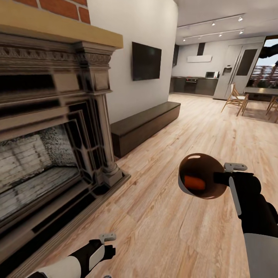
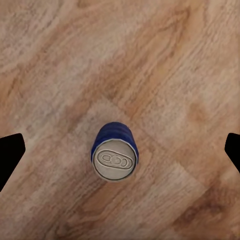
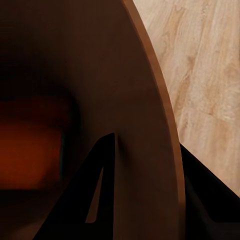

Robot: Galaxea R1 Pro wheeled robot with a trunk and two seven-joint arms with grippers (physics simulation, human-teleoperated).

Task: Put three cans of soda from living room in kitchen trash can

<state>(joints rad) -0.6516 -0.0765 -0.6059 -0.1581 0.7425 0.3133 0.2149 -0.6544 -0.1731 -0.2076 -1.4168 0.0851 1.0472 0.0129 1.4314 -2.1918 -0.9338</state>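
Beside the dark fireplace [image 1: 58, 127], on the light wood floor [image 1: 162, 216], I hold the brown bin [image 1: 199, 175] up in my right gripper [image 3: 145, 200], tipped so its dark mouth faces my head camera. My right wrist camera shows one black finger [image 3: 95, 195] inside the bin's wall and the other outside, the two pinching the rim between them. An orange can [image 1: 194, 182] lies inside the bin, low against its wall (in the wrist view it is only a blurred red-orange glow). My left gripper [image 2: 120, 152] hangs over the floor with its fingers spread wide, the black fingertips [image 2: 10, 155] at opposite edges of the wrist picture. Between them, untouched, a dark blue can [image 2: 114, 151] stands upright on the boards, its pale top with the pull tab facing the camera. Past the long low bench [image 1: 144, 125] and the wall TV [image 1: 146, 61], the kitchen [image 1: 200, 77] with its dark cabinets and ceiling spotlights lies far across the room.
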